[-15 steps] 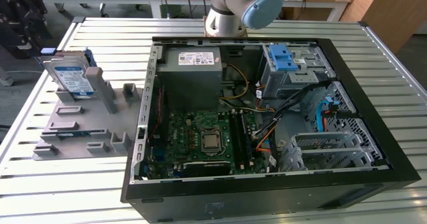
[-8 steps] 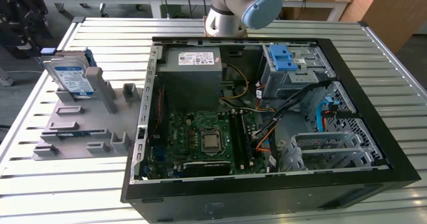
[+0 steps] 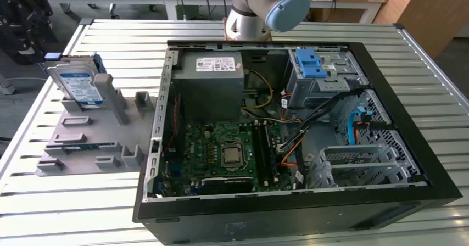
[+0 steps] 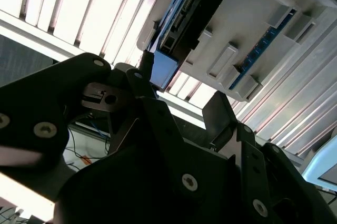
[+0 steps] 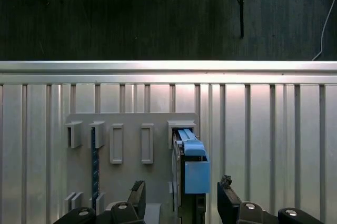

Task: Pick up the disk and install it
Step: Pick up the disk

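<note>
Gripper fingers (image 5: 138, 195), spread, are flanking the silver blue-railed disk (image 5: 192, 171) standing edgewise in its grey plastic rack (image 5: 129, 124) for grasping.

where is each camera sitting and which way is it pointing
Exterior view: high up, looking down on the open computer case and disk; the arm shows.
First wrist view: above the disk, looking straight down at its grey holder; the open tool shows.
Second wrist view: behind the tool, looking along it at the disk.
All three share the disk.
</note>
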Tool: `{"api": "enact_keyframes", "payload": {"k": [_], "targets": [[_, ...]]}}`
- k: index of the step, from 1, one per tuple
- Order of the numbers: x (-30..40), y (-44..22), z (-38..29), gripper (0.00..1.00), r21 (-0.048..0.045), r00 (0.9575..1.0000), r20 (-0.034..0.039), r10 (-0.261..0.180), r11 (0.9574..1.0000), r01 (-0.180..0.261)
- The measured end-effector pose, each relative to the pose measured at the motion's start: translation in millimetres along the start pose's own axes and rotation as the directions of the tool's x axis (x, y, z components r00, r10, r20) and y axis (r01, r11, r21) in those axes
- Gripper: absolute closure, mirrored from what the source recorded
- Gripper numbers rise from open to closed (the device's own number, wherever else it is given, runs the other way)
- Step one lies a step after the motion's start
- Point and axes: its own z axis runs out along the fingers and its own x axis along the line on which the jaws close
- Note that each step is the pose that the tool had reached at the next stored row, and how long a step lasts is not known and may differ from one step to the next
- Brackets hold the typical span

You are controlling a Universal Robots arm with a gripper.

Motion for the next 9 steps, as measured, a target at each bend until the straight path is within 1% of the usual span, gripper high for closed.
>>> {"api": "enact_keyframes", "payload": {"k": [3,6,9], "targets": [[-0.1,0.8,1.1,0.35,0.0003,1.0,-0.0005,0.006,1.0,-0.006],[-0.1,2.5,4.3,0.35,0.0,0.9998,-0.0014,0.018,0.9998,-0.018],[-0.5,3.0,6.4,0.35,-0.0002,0.9998,-0.0006,0.018,0.9998,-0.018]]}}
